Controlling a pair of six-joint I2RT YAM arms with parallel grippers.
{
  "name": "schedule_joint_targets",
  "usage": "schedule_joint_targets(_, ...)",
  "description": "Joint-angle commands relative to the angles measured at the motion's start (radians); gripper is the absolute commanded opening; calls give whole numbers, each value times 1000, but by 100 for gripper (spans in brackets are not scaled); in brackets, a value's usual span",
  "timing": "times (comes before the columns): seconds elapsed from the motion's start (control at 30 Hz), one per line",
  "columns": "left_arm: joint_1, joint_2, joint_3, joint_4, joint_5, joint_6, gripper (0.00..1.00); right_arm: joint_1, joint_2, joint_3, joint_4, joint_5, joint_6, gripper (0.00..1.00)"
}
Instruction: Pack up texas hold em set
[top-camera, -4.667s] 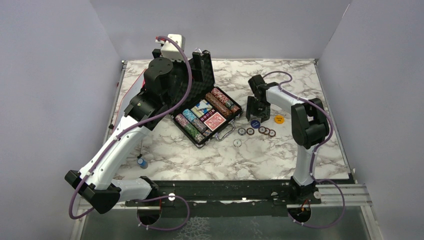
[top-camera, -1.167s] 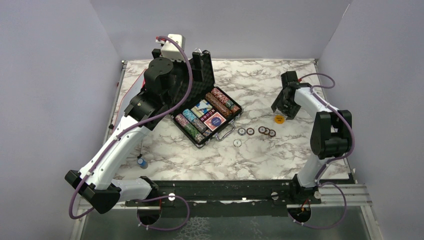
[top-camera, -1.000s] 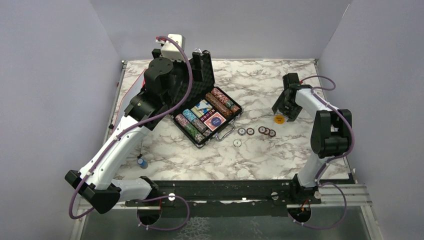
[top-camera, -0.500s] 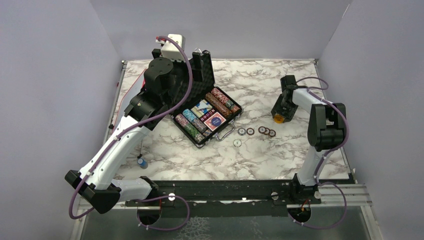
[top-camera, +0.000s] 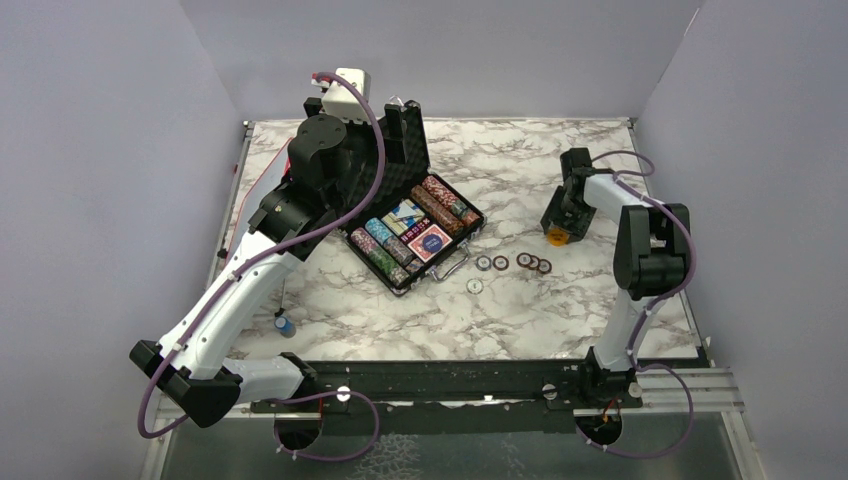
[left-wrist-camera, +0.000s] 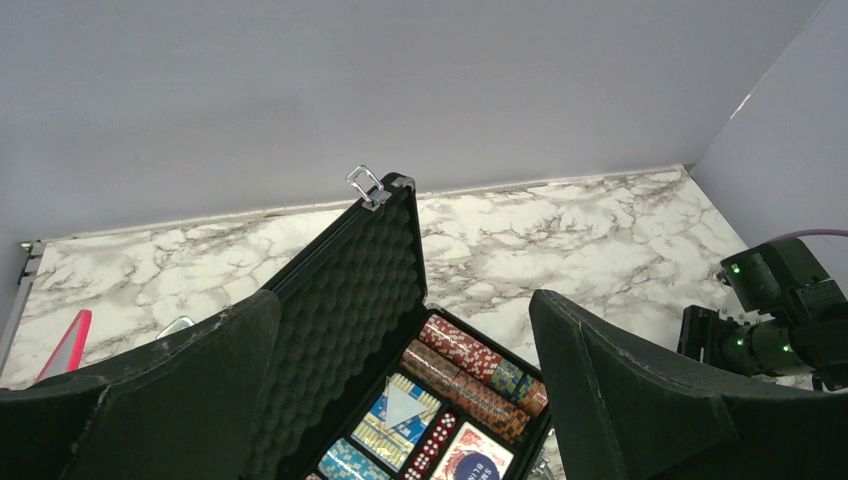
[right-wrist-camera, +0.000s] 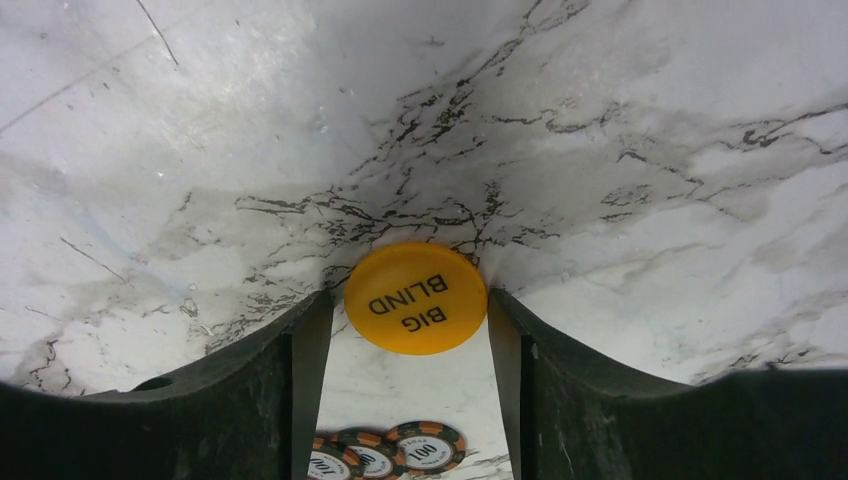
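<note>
The black briefcase (top-camera: 405, 140) stands open at the back left, its foam lid (left-wrist-camera: 340, 300) upright. Its tray holds rows of poker chips (left-wrist-camera: 470, 355), red dice (left-wrist-camera: 430, 450) and red-backed cards (top-camera: 428, 243) with a blue disc (left-wrist-camera: 478, 465) lying on them. My left gripper (left-wrist-camera: 400, 330) hangs open above the case, holding nothing. My right gripper (right-wrist-camera: 410, 300) is down on the table with its fingertips on either side of the orange "BIG BLIND" disc (right-wrist-camera: 415, 298) (top-camera: 556, 237), which lies flat. Loose chips (top-camera: 533, 262) (right-wrist-camera: 385, 455) lie to its left.
More loose chips (top-camera: 491, 262) and a pale one (top-camera: 474, 286) lie in front of the case handle (top-camera: 455, 262). A red-edged white board (top-camera: 270, 185) leans behind the left arm. A small blue-tipped tool (top-camera: 284, 324) lies at the front left. Grey walls enclose the table.
The blue disc went from the table into the case. My right gripper moved right, came down over the orange disc and narrowed around it. The left arm has not moved.
</note>
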Motion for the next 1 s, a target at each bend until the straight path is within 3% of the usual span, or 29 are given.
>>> schedule_joint_targets(0.0, 1, 2, 12, 10, 10, 12, 99, -7, 113, 6, -11, 24, -21, 62)
schedule_joint_targets(0.07, 1, 3, 12, 11, 10, 11, 99, -7, 133, 15, -18, 24, -27, 60)
schedule_joint_targets(0.2, 1, 2, 10, 10, 8, 12, 99, -7, 146, 18, -23, 8, -40, 45)
schedule_joint_targets(0.27, 1, 2, 10, 11, 8, 11, 99, -6, 132, 14, -25, 2, -44, 42)
schedule_joint_targets(0.7, 1, 5, 6, 11, 13, 4, 99, 29, -17, 20, -83, -47, -52, 44)
schedule_joint_targets(0.97, 1, -6, 0, 11, 15, -4, 99, 197, -57, 147, -158, -73, 3, 45)
